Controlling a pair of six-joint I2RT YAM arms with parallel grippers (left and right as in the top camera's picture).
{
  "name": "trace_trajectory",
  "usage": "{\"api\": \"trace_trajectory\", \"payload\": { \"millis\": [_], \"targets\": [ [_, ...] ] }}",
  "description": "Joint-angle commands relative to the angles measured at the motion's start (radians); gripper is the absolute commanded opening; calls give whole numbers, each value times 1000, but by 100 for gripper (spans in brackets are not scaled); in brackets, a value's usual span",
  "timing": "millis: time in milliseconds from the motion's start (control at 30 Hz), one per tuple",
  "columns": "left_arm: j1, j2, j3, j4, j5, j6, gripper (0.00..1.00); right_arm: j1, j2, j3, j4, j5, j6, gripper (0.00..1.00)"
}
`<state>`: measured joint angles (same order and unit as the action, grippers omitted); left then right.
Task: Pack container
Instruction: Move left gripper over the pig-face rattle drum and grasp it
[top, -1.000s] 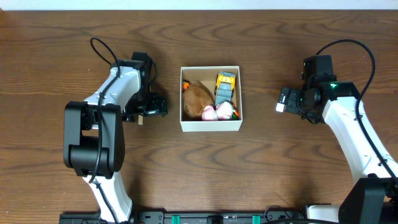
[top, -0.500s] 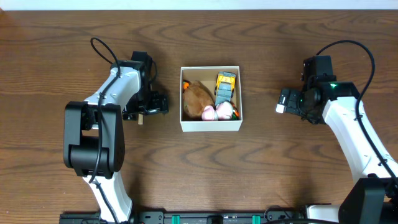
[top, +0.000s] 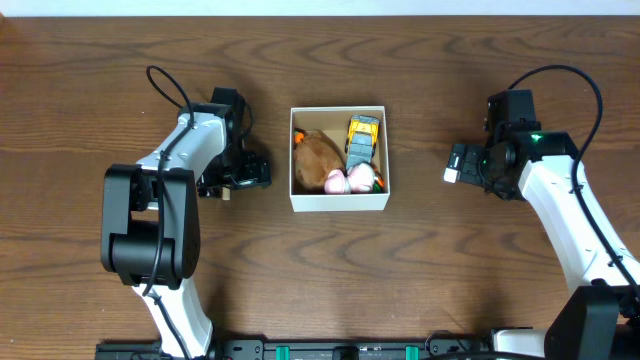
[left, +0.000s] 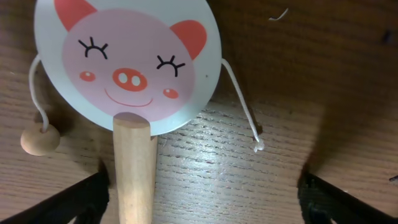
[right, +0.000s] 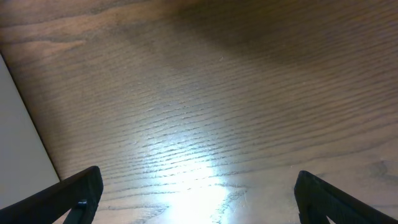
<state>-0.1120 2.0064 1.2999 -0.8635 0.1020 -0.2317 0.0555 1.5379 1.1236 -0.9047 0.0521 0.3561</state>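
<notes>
The container (top: 338, 201), a square white-walled box with a brown inside, stands at the table's middle. It holds a brown plush (top: 317, 155), a yellow toy truck (top: 362, 138) and pink egg-shaped toys (top: 345, 180). My left gripper (top: 243, 172) is open just left of the box, low over a pig-face rattle drum (left: 127, 59). The drum's wooden handle (left: 134, 168) lies between the fingers, close to the left one. Its bead (left: 40, 139) hangs on a string. My right gripper (top: 457, 162) is open and empty over bare table, right of the box.
The box's white wall (right: 18, 143) shows at the left edge of the right wrist view. A white strip runs along the table's far edge (top: 320, 7). Wooden table surface surrounds the box.
My left gripper has shifted very slightly near the drum. The right arm and the box have not moved.
</notes>
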Motion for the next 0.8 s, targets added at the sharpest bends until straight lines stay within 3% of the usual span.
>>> {"api": "trace_trajectory", "payload": {
  "millis": [0,200,433,767],
  "targets": [
    [5,13,-28,19,-5,13,87,-7,1,-1,-2,4,-11,99],
    [5,13,-28,40,-5,13,66,-7,1,-1,-4,4,-17,99],
    [16,13,-28,52,-5,13,50,-7,1,-1,-4,4,-17,99],
    [45,13,-28,58,-5,12,48,-7,1,-1,-5,4,-21,99]
  ]
}}
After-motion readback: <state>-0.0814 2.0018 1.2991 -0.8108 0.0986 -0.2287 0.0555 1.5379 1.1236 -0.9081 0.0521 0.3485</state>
